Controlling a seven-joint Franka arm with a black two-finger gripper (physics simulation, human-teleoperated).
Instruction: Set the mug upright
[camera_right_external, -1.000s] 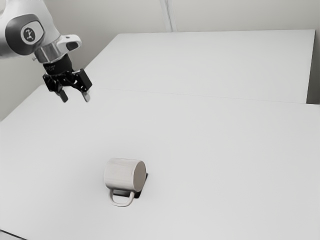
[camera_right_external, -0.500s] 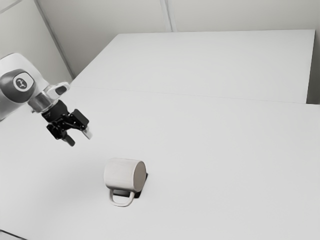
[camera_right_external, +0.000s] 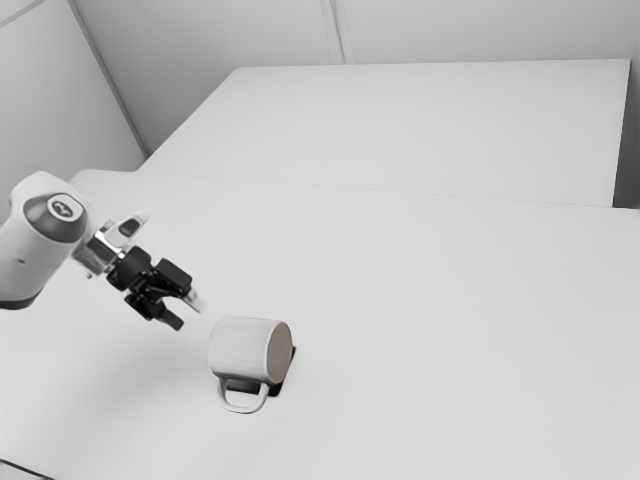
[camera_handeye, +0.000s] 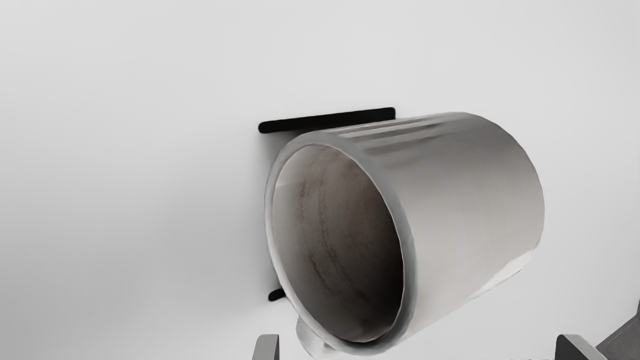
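The black gripper (camera_right_external: 186, 314) is at the exterior view's left, close beside the mug and above the table, its fingers apart with nothing between them. A light grey mug (camera_right_external: 242, 347) lies on its side, its opening toward the exterior view's left and its handle toward the view's bottom edge. In the wrist view the mug (camera_handeye: 470, 200) shows its open mouth and inside, just beyond the widely parted fingertips of the gripper (camera_handeye: 417, 347). Part of the handle (camera_handeye: 311, 340) peeks out below the rim; the rest is hidden.
A flat black piece (camera_right_external: 275, 388) lies under and beside the mug, and its edge (camera_handeye: 327, 120) shows past the mug in the wrist view. The white table (camera_right_external: 430, 300) extends around them, with a white raised surface or panel (camera_right_external: 420, 130) behind it.
In the exterior view the arm has come down and toward the right, bringing my open gripper from high above the table to near the mug. The mug has not moved.
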